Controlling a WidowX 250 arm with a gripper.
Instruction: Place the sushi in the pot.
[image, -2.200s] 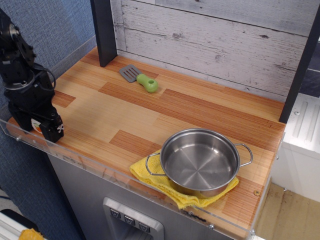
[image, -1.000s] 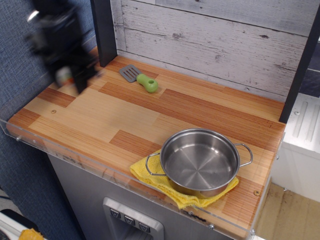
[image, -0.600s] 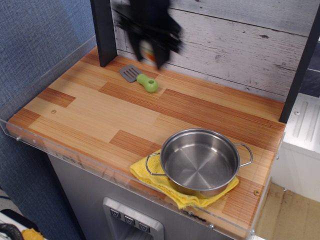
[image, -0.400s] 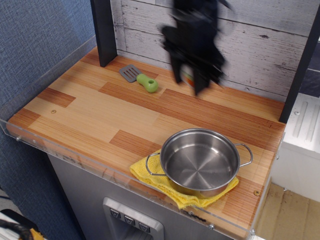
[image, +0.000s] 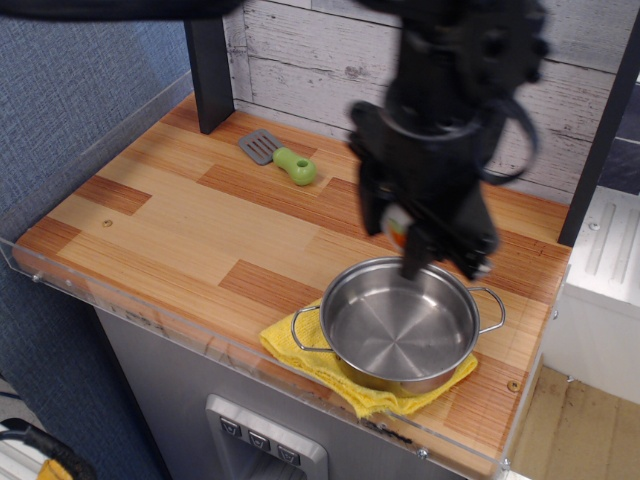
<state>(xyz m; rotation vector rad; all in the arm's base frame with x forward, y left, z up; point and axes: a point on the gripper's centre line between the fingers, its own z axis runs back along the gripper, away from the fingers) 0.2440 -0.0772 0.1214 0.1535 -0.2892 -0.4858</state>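
My black gripper (image: 400, 235) hangs just above the far rim of the shiny steel pot (image: 400, 322), which stands at the front right on a yellow cloth. The gripper is shut on the sushi (image: 396, 224), seen as a small white and orange patch between the fingers. The pot is empty inside. The arm is motion-blurred, so the roll's black wrap is hard to make out.
A grey spatula with a green handle (image: 281, 157) lies at the back of the wooden counter (image: 180, 220). The yellow cloth (image: 315, 365) lies under the pot near the front edge. A clear plastic lip (image: 120, 300) runs along the counter's front and left. A dark post (image: 208, 65) stands at the back left.
The gripper has carried the sushi from the front left corner up along the back of the counter and down to the pot's far rim.
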